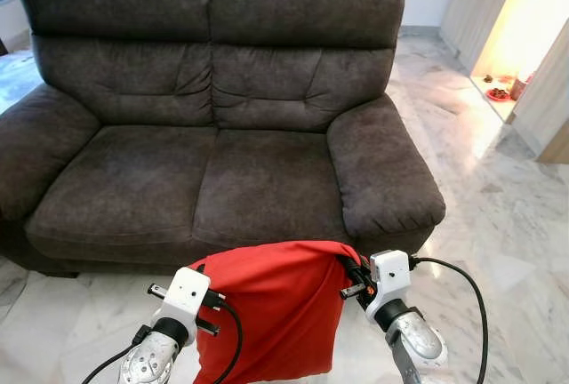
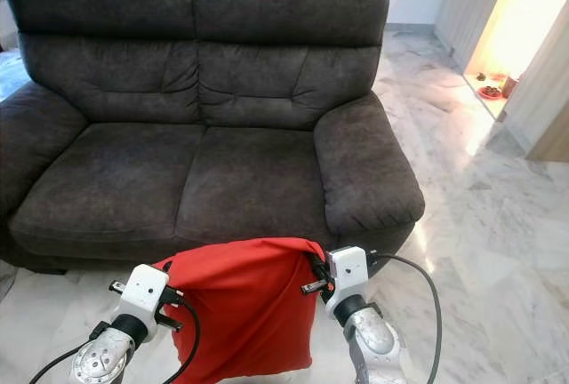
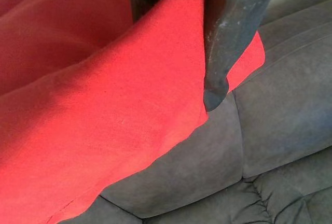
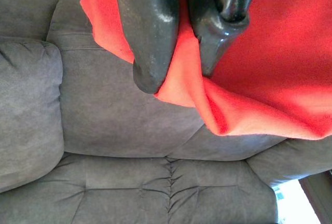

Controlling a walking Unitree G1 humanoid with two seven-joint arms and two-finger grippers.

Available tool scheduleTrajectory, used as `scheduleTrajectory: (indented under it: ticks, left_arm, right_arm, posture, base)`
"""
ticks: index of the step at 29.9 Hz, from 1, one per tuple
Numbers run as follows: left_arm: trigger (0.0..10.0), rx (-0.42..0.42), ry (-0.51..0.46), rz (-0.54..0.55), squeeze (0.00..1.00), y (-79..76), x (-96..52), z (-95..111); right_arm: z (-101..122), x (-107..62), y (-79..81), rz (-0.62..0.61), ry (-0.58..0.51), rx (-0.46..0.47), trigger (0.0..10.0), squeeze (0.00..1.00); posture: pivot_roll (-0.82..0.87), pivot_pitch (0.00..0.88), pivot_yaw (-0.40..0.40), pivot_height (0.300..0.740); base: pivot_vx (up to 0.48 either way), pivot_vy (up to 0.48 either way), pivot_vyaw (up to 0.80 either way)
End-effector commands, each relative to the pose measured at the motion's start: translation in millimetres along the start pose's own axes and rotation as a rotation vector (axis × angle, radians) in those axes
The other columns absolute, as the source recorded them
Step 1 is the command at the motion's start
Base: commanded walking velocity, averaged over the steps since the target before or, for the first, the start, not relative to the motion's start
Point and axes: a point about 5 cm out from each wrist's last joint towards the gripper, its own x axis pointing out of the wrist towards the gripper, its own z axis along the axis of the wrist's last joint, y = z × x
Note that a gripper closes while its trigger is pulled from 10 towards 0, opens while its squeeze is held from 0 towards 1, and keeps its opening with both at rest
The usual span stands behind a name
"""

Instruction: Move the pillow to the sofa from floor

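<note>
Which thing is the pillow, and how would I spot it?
Find the big dark grey sofa on the marble floor. Right in front of its seat hangs the pillow, held up between the left hand and right hand. It's the one bright red thing there.

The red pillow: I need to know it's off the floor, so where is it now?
The red pillow hangs in front of the dark grey sofa, below its seat edge, pinched at its top corners by the left gripper and right gripper.
</note>
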Motion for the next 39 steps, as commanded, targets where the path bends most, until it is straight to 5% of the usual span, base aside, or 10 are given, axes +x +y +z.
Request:
scheduleTrajectory:
  ticks: [1,13,39]
  left_arm:
    - [10.0,-0.01,-0.116,0.031,0.0,8.7,3.4,21.8]
    - [10.0,0.041,-0.201,0.1,0.0,23.2,3.3,40.6]
    - [10.0,0.031,-0.203,0.104,0.0,20.5,3.1,40.8]
  right_arm:
    - [7.9,2.8,-0.3,-0.006,-0.043,-0.001,10.0,0.0]
    - [12.9,4.5,1.4,-0.011,-0.074,0.008,10.0,0.0]
    - [16.3,5.5,6.0,0.007,-0.09,-0.044,10.0,0.0]
  posture:
    - [0.08,0.093,-0.011,0.74]
    - [0.08,0.096,-0.009,0.74]
    - [0.08,0.095,-0.01,0.74]
  base:
    - [0.0,0.0,0.0]
    - [0.0,0.0,0.0]
    - [0.35,0.0,0.0]
